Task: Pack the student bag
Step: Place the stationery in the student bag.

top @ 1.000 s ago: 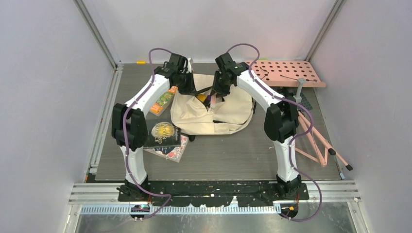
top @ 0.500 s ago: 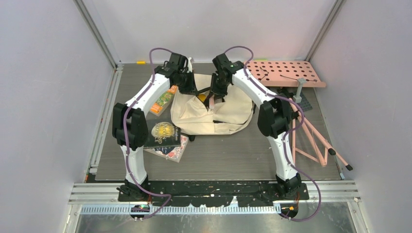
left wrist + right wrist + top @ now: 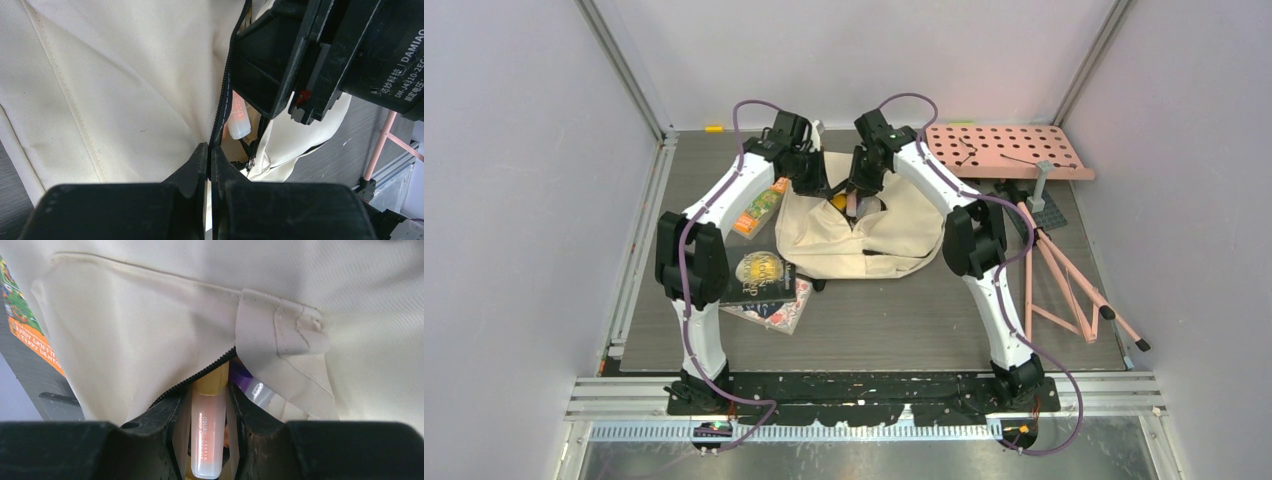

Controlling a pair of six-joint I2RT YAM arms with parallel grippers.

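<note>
The cream student bag [image 3: 874, 240] lies at the middle back of the table, its black zipper open at the top. My left gripper [image 3: 822, 188] is shut on the bag's zipper edge [image 3: 220, 112] and holds the opening up. My right gripper [image 3: 852, 200] is shut on a peach highlighter [image 3: 208, 435] with a frosted cap. The highlighter points into the bag's opening, its yellow end at the zipper teeth. In the left wrist view the highlighter [image 3: 238, 117] hangs below the right gripper just inside the opening. A purple pen [image 3: 248, 380] lies inside the bag beside it.
A black book [image 3: 759, 278] lies on a patterned one [image 3: 786, 310] to the bag's left. An orange and green book [image 3: 759, 208] lies beside the left arm. A pink perforated board [image 3: 1009, 150] and pink stand legs [image 3: 1074, 290] fill the right side.
My right arm has swung left and lowered the highlighter toward the bag's opening. The left gripper has kept its hold on the zipper edge.
</note>
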